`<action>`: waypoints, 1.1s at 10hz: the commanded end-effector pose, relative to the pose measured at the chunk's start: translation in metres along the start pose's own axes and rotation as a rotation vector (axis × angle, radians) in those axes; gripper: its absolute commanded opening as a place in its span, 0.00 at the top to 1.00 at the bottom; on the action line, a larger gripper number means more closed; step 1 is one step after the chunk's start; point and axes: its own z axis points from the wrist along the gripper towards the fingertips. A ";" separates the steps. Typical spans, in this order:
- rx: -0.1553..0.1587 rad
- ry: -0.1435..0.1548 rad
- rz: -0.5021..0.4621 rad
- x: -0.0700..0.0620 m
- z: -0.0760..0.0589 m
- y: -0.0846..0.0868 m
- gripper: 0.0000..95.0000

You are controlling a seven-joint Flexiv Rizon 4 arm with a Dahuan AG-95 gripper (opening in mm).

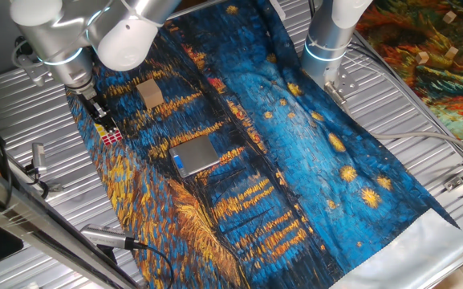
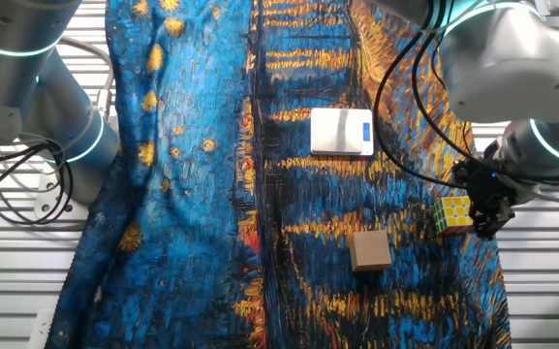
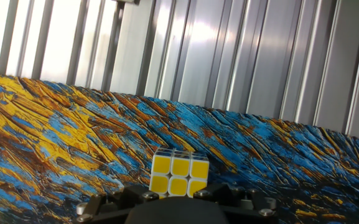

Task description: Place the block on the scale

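your gripper (image 2: 480,215) sits right at the cube (image 2: 453,213), near the edge of the painted cloth (image 2: 201,194) where it meets the ribbed metal table (image 1: 424,241). in the other fixed view the cube looks pressed against the dark fingers, and it seems to ride a little above the cloth, so my reading is that you have it pinched, but no view shows the fingertips meeting its sides, so i cannot tell for sure how far the fingers are closed. the hand view shows the cube's yellow face close under the camera, just past the gripper body, which fits a grasp from above with the fingers around it. the scale (image 2: 341,131) lies flat further in on the cloth, well apart from the cube, its blue display strip along one edge and its silver plate bare. the wooden block (image 2: 369,250) stands off to the side of that route, near the cube but not touching it. i'd judge you need enough height to carry across to the scale, then come down square on the plate so the cube does not tip off.
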 end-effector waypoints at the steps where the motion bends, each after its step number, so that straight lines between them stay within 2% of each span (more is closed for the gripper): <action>1: 0.000 0.000 0.000 0.000 0.000 0.000 0.20; 5: 0.000 0.000 0.000 0.000 0.000 0.000 0.20; 6: -0.008 0.063 -0.027 0.000 0.000 0.000 0.40; 9: -0.001 0.061 -0.027 0.000 0.000 0.000 0.40; 11: 0.002 0.043 -0.033 0.000 0.000 0.000 0.40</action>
